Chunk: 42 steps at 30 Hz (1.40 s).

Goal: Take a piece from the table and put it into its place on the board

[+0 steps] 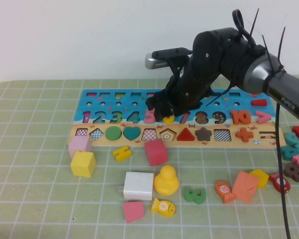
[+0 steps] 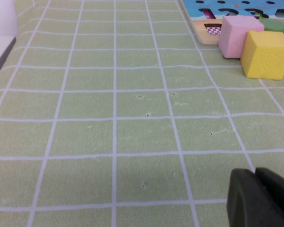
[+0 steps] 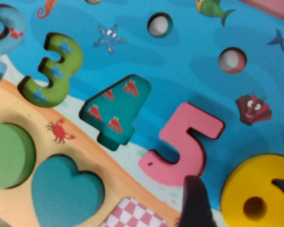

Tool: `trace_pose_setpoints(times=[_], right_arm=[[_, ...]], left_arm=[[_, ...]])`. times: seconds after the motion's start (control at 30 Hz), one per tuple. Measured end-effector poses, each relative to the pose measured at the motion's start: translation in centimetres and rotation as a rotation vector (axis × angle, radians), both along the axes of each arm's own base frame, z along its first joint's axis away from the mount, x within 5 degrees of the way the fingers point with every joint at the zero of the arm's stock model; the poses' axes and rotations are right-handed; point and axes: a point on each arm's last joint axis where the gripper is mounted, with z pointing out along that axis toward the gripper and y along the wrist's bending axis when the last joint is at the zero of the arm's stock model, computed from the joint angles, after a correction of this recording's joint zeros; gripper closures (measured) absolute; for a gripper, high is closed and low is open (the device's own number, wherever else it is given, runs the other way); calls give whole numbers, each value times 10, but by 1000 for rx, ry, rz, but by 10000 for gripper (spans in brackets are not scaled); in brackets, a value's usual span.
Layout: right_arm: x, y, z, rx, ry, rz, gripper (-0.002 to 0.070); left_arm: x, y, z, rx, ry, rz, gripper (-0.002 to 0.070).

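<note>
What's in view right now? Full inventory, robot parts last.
board: 1, blue top, tan strip, far side of table
piece: 1, yellow 6, on board right of pink 5
table: 1, light green grid mat
cubes: pink, yellow, red, in front of board
white block: 1, centre front
duck: 1, yellow, beside white block
green 3: 1, loose, front
right gripper: over the piece on board, open
left gripper: low over bare mat, left side
</note>
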Motion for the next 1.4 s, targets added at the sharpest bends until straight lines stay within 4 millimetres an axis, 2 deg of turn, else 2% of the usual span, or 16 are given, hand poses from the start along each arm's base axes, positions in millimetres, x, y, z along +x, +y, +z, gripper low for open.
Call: trace_pose_setpoints(times=[0.1, 0.23, 0.3, 0.43, 0.5, 0.67, 0.73, 0.8, 0.87, 0.93, 1.0, 1.07, 1.23, 1.33, 1.4], right_arm=[[1, -1, 7, -13, -11, 3, 240], [0, -6, 35, -63, -42, 12, 275], [-1, -11, 54, -95, -75, 9, 336], [-4, -22, 89, -131, -179, -35, 557], [-11, -29, 112, -128, -231, -52, 625], [-47, -52, 191, -57, -380, -79, 667], [-72, -67, 231, -13, -461, -93, 671], [-93, -81, 260, 13, -526, -108, 672], [-117, -97, 285, 25, -581, -125, 673], [-135, -111, 300, 19, -611, -140, 674], [-152, -123, 306, -7, -620, -155, 675], [-166, -133, 303, -37, -597, -165, 675], [-189, -147, 265, -95, -438, -196, 676], [-216, -158, 237, -101, -332, -172, 676], [-240, -167, 226, -74, -311, -143, 676]], left_arm=[[0, 0, 0, 0, 0, 0, 677], [0, 0, 0, 0, 0, 0, 677], [0, 0, 0, 0, 0, 0, 677], [0, 0, 0, 0, 0, 0, 677], [0, 0, 0, 0, 0, 0, 677], [0, 0, 0, 0, 0, 0, 677], [0, 0, 0, 0, 0, 0, 677], [0, 0, 0, 0, 0, 0, 677], [0, 0, 0, 0, 0, 0, 677], [0, 0, 0, 0, 0, 0, 677], [0, 0, 0, 0, 0, 0, 677], [0, 0, 0, 0, 0, 0, 677], [0, 0, 0, 0, 0, 0, 677], [0, 0, 0, 9, -1, -2, 677], [0, 0, 0, 31, -4, -7, 677]])
